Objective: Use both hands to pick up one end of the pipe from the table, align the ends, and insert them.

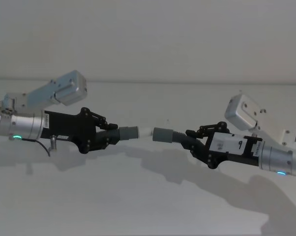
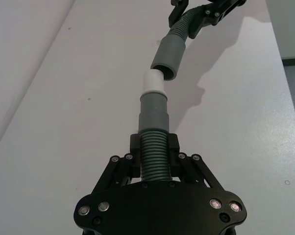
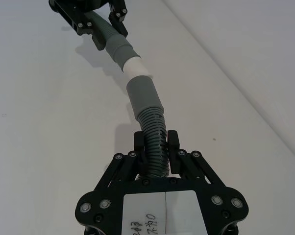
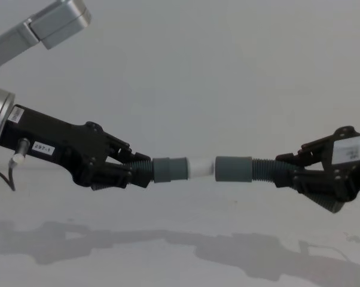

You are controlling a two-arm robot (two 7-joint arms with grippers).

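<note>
left gripper (image 4: 134, 170) and right gripper (image 4: 286, 169) each clamped on a pipe piece, white tip (image 4: 201, 167) just at the plain cuff (image 4: 233, 168)

L & R arms: silver-grey metal cylinders w/ small green-blue status lights, boxy pale-grey housings above. Left gripper (image 1: 107, 132) & right gripper (image 1: 194, 139): black plastic linkage fingers, silver screws; white label w/ black marks on R; thin black cable under L
</note>
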